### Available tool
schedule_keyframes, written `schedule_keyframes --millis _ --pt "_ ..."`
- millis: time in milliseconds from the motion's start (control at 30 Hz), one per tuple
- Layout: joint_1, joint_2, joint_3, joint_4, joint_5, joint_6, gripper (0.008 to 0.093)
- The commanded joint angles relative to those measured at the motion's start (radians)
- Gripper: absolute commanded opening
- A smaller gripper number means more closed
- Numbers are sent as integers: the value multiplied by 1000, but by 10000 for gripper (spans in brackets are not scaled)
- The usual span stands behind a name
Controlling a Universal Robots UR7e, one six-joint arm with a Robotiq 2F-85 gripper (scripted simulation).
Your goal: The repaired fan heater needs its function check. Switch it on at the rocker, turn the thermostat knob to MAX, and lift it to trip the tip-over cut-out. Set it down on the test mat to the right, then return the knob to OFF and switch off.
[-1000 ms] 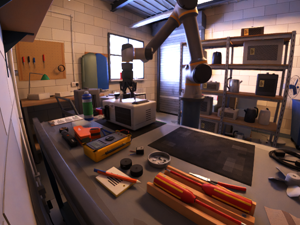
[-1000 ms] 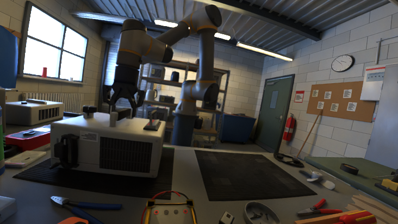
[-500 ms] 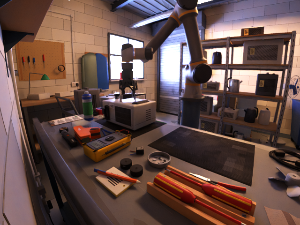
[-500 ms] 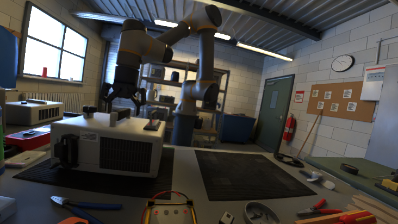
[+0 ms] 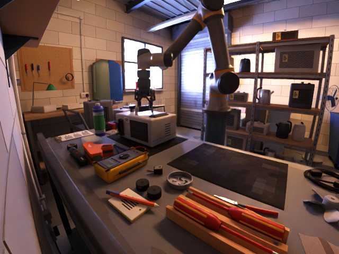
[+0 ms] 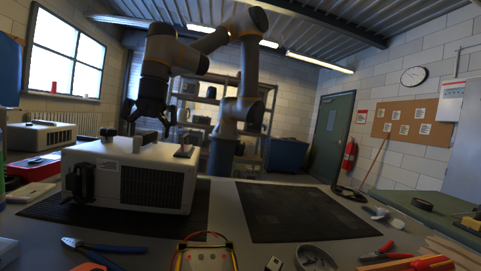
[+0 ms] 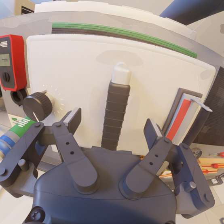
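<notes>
The white fan heater (image 6: 131,173) stands on a ribbed dark mat at the left of the bench. On its top are a black thermostat knob (image 7: 37,106), a ribbed carry handle (image 7: 116,112) and a rocker switch with a red stripe (image 7: 183,117). My gripper (image 7: 111,123) hangs open just above the handle, holding nothing. The knob's white pointer points toward the heater's near edge. The empty test mat (image 6: 299,210) lies to the right of the heater.
The arm's base column (image 6: 220,155) stands behind the bench between the two mats. A yellow meter (image 5: 120,164), a screw dish (image 5: 180,179) and a screwdriver rack (image 5: 227,218) sit on the near bench. A green-blue bottle (image 5: 98,119) stands left of the heater.
</notes>
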Motion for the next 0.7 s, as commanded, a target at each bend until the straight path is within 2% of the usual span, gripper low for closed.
schedule_keyframes --millis 0,667 --pt "0 -4 -2 4 0 0 934" --pt "0 -114 -62 174 0 0 934"
